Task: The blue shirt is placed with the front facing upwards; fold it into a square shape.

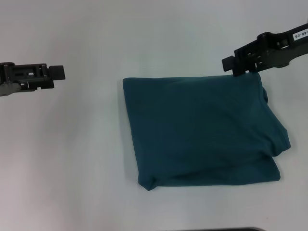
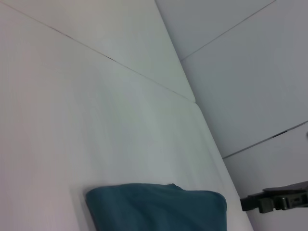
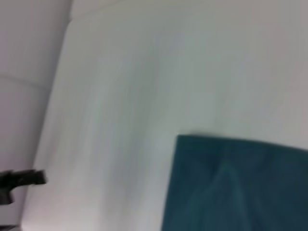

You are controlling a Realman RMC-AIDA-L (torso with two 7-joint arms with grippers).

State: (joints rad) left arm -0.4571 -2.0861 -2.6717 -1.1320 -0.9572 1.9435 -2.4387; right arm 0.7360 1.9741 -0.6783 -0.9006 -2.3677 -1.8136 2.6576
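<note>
While the right gripper (image 1: 237, 67) hangs at the far right corner of the shirt (image 1: 202, 130), touching or just above the cloth edge, its fingers are part open; no fabric is pinched between them.

Left gripper (image 1: 57, 72): well apart from the shirt, off to the left over bare tabletop (image 1: 72, 159), holding nothing; finger state cannot be told. It also shows far off in the right wrist view (image 3: 33, 177), as the right gripper does in the left wrist view (image 2: 269, 202).

Shirt: dark teal, already folded into a compact, roughly square bundle, lying centre-right on the white tabletop. No lettering or collar shows; the plain side is up.

Orientation: the bundle sits slightly skewed, its left edge running near-to-far with a lean, its far edge running left-to-right. Its long axis, only a little longer than the short one, appears to run left-right. Layers are uneven along the right side, where a lower layer juts out past the upper one, and the near left corner is rounded and bunched.

Risks, as judged:
- If the right gripper lifts away with cloth caught, the top layer would drag and undo the square.
- Pressing the uneven right edge could shift the layers further apart.
</note>
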